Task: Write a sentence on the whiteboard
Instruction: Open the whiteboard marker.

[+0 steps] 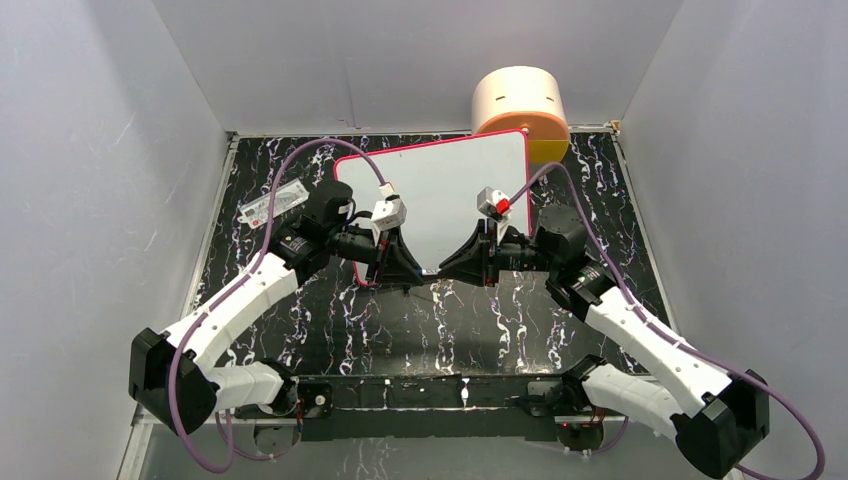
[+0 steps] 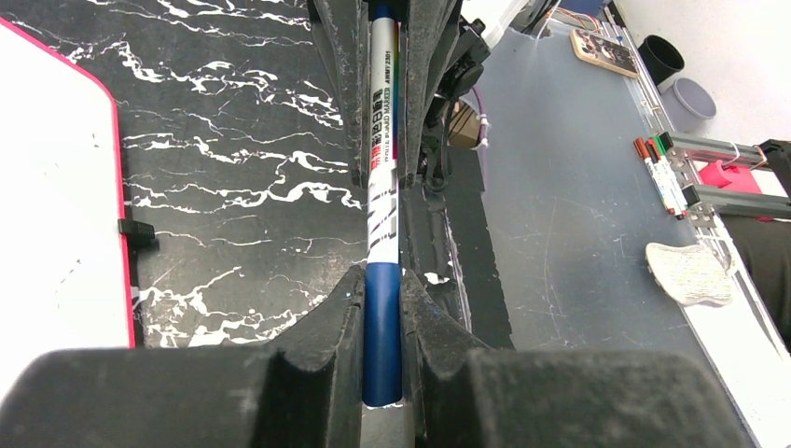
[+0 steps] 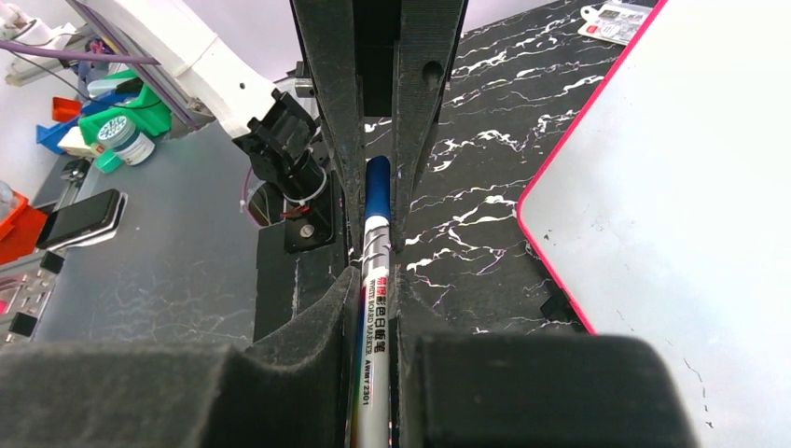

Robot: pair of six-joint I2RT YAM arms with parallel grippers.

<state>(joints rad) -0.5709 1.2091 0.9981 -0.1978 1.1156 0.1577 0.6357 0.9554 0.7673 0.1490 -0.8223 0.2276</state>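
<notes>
From the overhead camera I see the whiteboard point(image 1: 445, 185) lying flat on the black marbled table point(image 1: 330, 320). It sits just above the middle of the frame, its pink frame skewed a little against the table's edges, and its face shows plain white. Both arms reach in to meet just below the board's lower edge, at the centre of the picture.

On my left wrist camera, the left gripper point(image 2: 382, 299) is clamped on the blue cap end of a marker point(image 2: 383, 205). The marker's white printed barrel runs up the frame into the other arm's fingers at the top. On the right wrist camera, the right gripper point(image 3: 374, 299) is closed tight on that barrel, with the blue end pointing up the frame. The board's corner fills the right side of that view.

A peach-coloured drum point(image 1: 520, 100) stands at the board's upper right corner. A small packet point(image 1: 272, 203) lies left of the board.
</notes>
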